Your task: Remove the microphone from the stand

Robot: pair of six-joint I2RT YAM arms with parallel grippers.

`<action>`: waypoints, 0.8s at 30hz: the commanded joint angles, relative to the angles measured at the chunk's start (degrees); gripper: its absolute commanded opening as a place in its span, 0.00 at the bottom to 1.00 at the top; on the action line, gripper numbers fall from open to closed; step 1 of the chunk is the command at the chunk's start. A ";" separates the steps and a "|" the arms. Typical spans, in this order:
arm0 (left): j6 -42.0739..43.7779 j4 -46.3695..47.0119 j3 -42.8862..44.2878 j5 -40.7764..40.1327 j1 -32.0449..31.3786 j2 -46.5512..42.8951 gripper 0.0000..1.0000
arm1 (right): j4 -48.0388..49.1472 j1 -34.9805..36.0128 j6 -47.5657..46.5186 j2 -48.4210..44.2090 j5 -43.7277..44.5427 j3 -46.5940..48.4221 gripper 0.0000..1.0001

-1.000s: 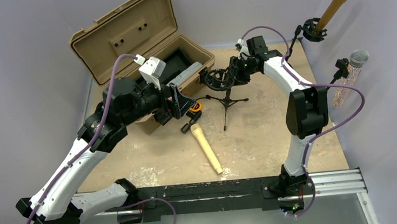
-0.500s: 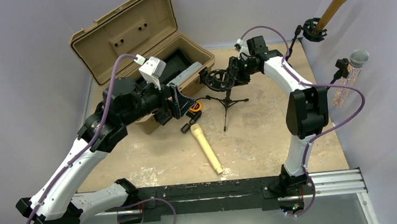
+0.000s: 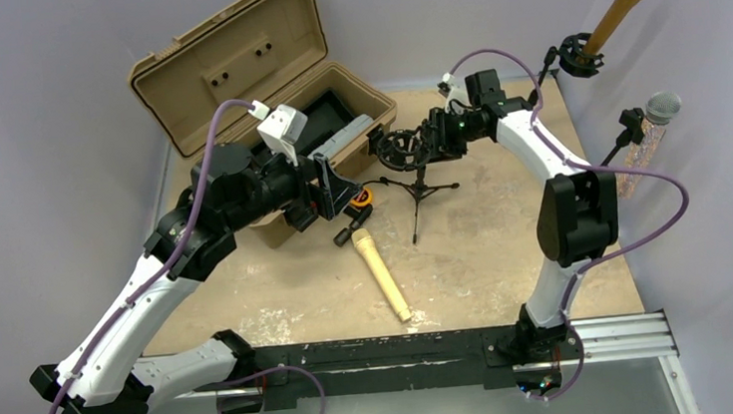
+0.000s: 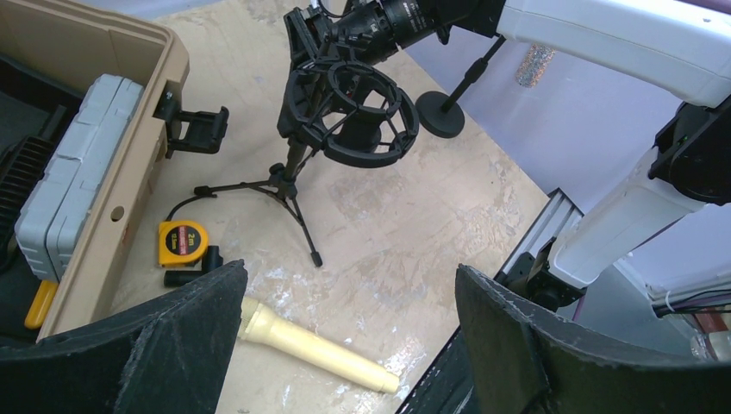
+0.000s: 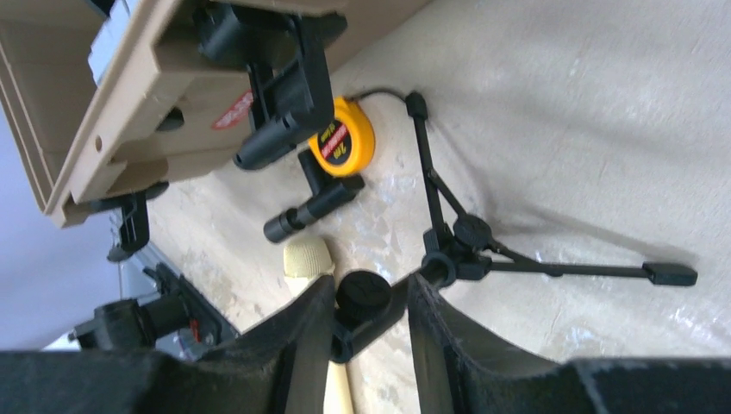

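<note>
Mic (image 3: 382, 276) is already out of the stand (image 4: 287, 177). It lies flat on the surface (image 3: 506, 245), directly below the left pincer (image 4: 349, 280), whose 2 fingers are spread wide w/ nothing between them. The shock mount (image 4: 366, 160) is empty. The right pincer (image 5: 369, 291) pinches a black part of that mount, which fills the gap between its fingers. The tripod legs and the mic's head sit lower down, beneath it.

What's left, I'd judge, is letting go cleanly. Open the right pincer slowly and fully before any arm motion, b/c the stand looks light and top-heavy, and 1 finger dragging the mount could tip it. Then back out along the pincer's own axis, away from the mount, not down toward the legs. The left pincer should lift straight up, keeping clear of the mic below it so the mic doesn't roll.
</note>
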 commanded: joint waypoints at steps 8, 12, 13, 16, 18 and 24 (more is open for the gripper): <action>0.85 2.16 0.22 0.12 -0.34 -0.35 0.88 | 0.78 0.12 -1.73 -0.57 -4.57 -1.53 0.31; 0.84 2.13 0.22 0.08 -0.34 -0.31 0.88 | 0.89 0.06 -1.82 -0.43 -4.94 -1.77 0.23; 0.84 2.18 0.22 0.08 -0.34 -0.30 0.88 | 1.01 0.10 -1.98 -0.53 -5.02 -2.18 0.19; 0.84 2.17 0.22 0.17 -0.34 -0.38 0.88 | 1.64 0.13 -2.62 -0.62 -5.51 -2.90 0.00; 0.84 2.13 0.22 0.10 -0.34 -0.30 0.88 | 2.41 0.11 -3.10 -0.66 -5.08 -2.45 0.00; 0.78 2.26 0.00 0.00 -0.45 0.02 0.88 | 10.72 0.13 -1.97 -2.97 -6.13 -4.88 0.00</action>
